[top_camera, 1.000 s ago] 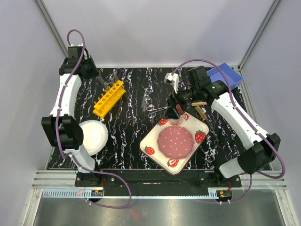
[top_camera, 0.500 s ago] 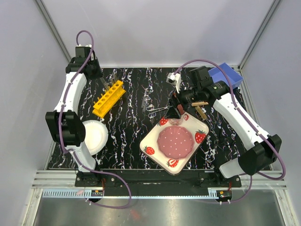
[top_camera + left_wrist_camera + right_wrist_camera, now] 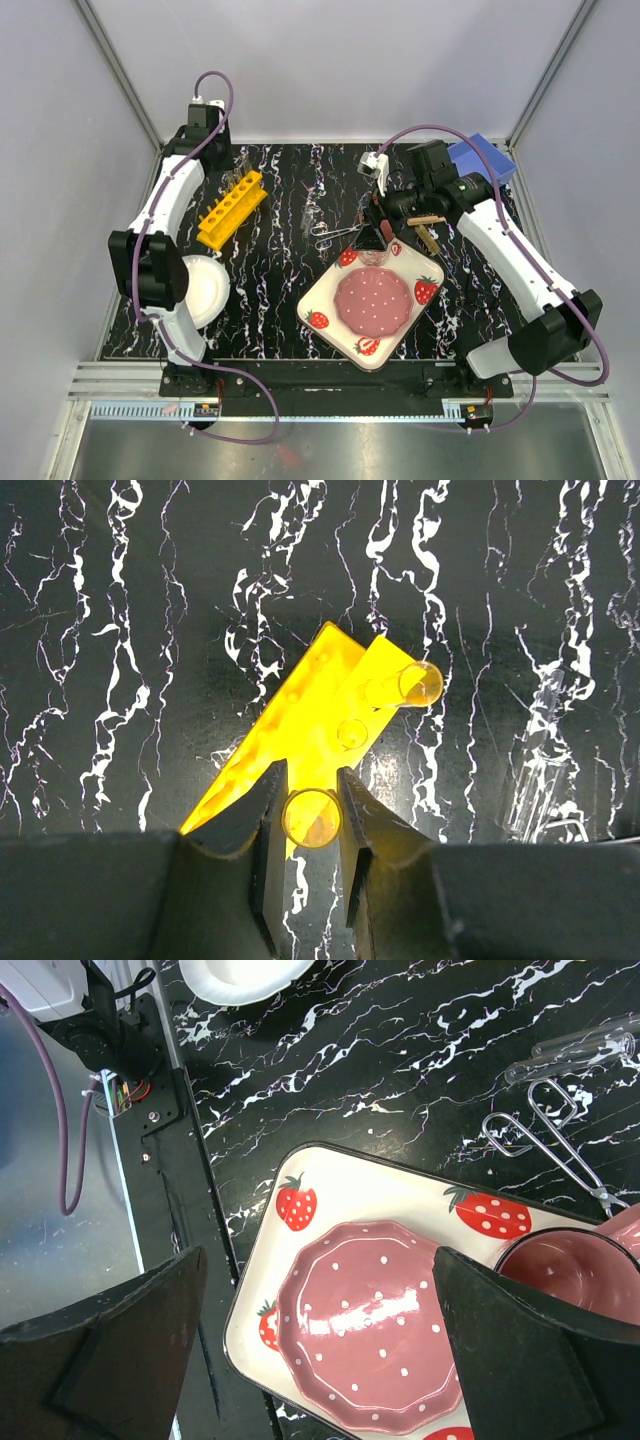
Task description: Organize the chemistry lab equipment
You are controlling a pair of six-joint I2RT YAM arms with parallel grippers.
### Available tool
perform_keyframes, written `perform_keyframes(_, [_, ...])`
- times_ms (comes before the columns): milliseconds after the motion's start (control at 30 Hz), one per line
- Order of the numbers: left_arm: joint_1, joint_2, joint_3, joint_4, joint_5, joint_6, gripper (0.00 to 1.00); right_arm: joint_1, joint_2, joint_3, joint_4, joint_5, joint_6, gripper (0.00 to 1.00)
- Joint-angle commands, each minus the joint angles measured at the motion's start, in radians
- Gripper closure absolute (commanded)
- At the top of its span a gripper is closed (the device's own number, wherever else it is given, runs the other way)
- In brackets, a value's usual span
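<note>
Two arms reach over my marbled table [image 3: 270, 290]. Nearest me, a white plate [image 3: 197, 288] lies at left and a strawberry tray [image 3: 318, 318] at centre, carrying a pink dish [image 3: 372, 300] and, at its far corner, a mug [image 3: 373, 257]. My right gripper [image 3: 320, 1260] hangs over the tray, jaws spread wide with nothing between them. Just beyond the tray's far edge lie the scissors [image 3: 335, 232], loops to the left, and a little farther off, loose tubes [image 3: 311, 212] flat on the table. A wooden clamp [image 3: 427, 235] sits by the tray's far right edge. To the left, the yellow rack [image 3: 232, 208] lies aslant, well apart from the scissors. At its far end my left gripper [image 3: 310, 776] is clamped on an upright tube [image 3: 311, 819], seen end-on over the rack; whether it sits in a hole I cannot tell. A second tube [image 3: 420, 683] stands in the rack. A blue box [image 3: 480, 160] sits at the far right corner.
</note>
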Motion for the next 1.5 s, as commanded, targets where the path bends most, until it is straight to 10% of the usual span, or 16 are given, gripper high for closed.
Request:
perform_keyframes(0, [-0.010, 0.001, -0.041, 0.097, -0.062, 0.034, 0.87, -0.012, -0.038, -0.003, 0.032, -0.028, 0.010, 0.00])
perform_keyframes(967, [-0.009, -0.015, -0.161, 0.185, -0.068, -0.011, 0.82, -0.019, -0.040, -0.006, 0.032, -0.039, 0.014, 0.00])
perform_keyframes(1467, [0.017, -0.153, -0.238, 0.197, -0.066, -0.080, 0.39, -0.021, -0.037, -0.012, 0.032, -0.034, 0.014, 0.00])
